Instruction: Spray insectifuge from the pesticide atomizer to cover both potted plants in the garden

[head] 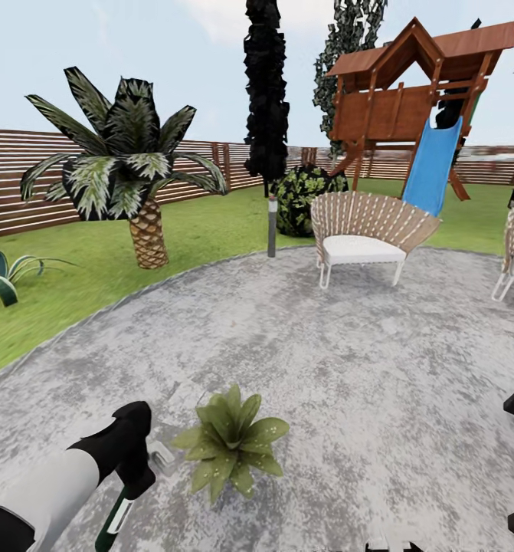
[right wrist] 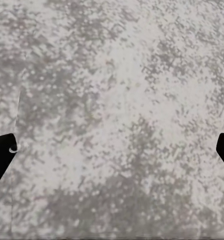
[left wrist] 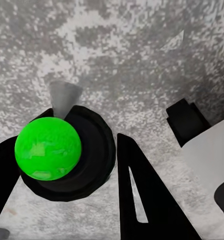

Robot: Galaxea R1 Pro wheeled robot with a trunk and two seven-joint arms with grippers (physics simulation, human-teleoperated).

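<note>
Left gripper [head: 138, 479] covers the pesticide atomizer [head: 112, 517], cut off below.

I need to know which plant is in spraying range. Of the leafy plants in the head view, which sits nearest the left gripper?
The small potted plant on the grey patio, just beside the left gripper. The palm and agave clump stand far back on the lawn.

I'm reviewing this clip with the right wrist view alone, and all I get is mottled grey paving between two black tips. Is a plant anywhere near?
Observer: Yes. In the head view, a rosette of green pointed leaves sits on the round grey paved patio, just ahead.
Operator: Is the bottle picked up?
Observer: It looks so. The left gripper holds a slim dark green bottle with a white label, left of the rosette.
Operator: What's beyond?
Observer: A white-cushioned wicker chair at the patio's far edge.
</note>
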